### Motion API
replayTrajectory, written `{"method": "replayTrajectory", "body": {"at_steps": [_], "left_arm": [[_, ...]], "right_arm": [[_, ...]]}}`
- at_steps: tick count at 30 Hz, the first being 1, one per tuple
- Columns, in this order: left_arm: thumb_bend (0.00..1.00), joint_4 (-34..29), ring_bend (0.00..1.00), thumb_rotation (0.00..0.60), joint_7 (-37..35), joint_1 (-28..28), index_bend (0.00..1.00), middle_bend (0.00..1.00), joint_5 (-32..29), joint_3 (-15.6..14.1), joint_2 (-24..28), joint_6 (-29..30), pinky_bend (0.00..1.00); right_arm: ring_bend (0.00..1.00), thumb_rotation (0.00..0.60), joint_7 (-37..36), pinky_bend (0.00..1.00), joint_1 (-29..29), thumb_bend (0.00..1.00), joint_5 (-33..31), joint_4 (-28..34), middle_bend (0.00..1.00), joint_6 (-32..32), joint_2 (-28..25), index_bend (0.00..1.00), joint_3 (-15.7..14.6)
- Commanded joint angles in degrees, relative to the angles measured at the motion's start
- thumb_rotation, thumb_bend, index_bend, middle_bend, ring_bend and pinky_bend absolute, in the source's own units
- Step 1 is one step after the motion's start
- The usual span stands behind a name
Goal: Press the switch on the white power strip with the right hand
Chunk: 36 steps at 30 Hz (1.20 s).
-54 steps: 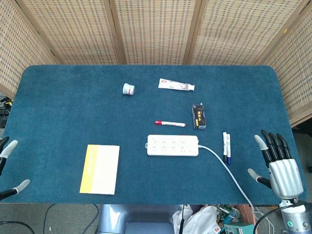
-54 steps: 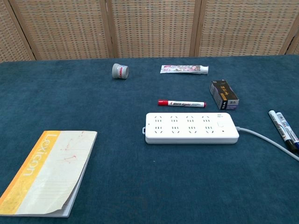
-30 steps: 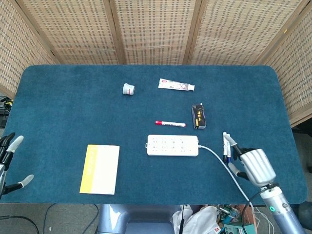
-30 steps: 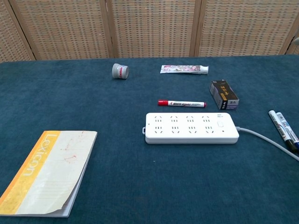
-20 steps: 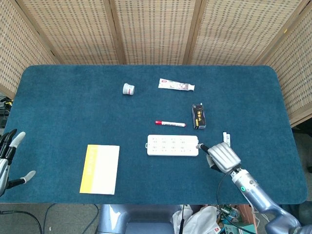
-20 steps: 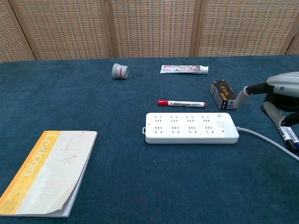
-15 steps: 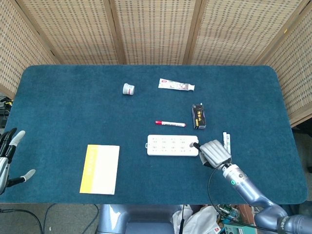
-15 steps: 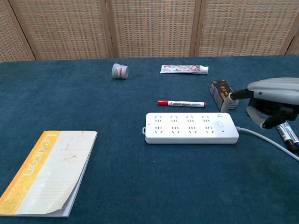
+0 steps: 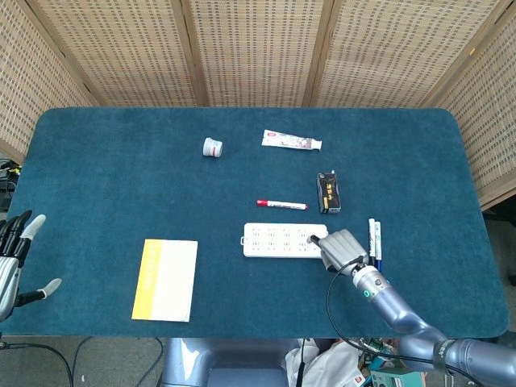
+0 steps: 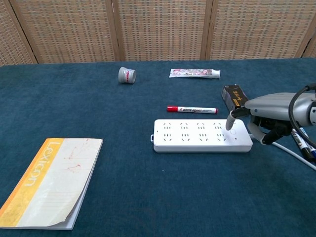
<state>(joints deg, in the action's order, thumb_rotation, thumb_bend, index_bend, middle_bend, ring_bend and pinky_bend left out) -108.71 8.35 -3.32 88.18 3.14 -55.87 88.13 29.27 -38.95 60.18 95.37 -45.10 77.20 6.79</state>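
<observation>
The white power strip (image 9: 284,240) (image 10: 197,136) lies at the table's middle, its cable (image 10: 291,150) trailing off to the right. Its switch (image 10: 232,132) is at the strip's right end. My right hand (image 9: 340,246) (image 10: 270,112) hovers at that end with one finger stretched out and the others curled in. That fingertip (image 10: 230,123) comes down onto or just above the switch; contact is not clear. It holds nothing. My left hand (image 9: 10,262) hangs off the table's near left edge with its fingers apart and nothing in it.
A black box (image 10: 236,96) and a red marker (image 10: 191,109) lie just behind the strip. Two markers (image 10: 301,138) lie right of my right hand. A yellow notebook (image 9: 166,279) lies front left, with a small jar (image 9: 213,147) and a tube (image 9: 291,141) further back.
My right hand has swung in from the table's right edge to the strip's right end, and its stretched-out finger has dropped towards the switch. The left hand has barely shifted.
</observation>
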Motion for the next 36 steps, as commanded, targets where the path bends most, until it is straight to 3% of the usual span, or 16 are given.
{"method": "replayTrajectory", "body": {"at_steps": [1,36], "left_arm": [[0.0,-0.23,0.0,0.6,0.26,-0.06,0.0,0.0,0.04,-0.02,-0.01,-0.04,0.0],[0.0,-0.27,0.0,0.6,0.89,-0.28,0.0,0.0,-0.13,-0.26,-0.2,-0.06,0.0]], "right_arm": [[0.92,0.6,1.68,1.0,-1.0,0.84,-1.98,0.17,0.8,-0.62,0.39,0.24,-0.79],[0.92,0.6,6.68,1.0,-6.31,0.83,-11.94,0.62,0.8,-3.91,0.85,0.25,-4.31]]}}
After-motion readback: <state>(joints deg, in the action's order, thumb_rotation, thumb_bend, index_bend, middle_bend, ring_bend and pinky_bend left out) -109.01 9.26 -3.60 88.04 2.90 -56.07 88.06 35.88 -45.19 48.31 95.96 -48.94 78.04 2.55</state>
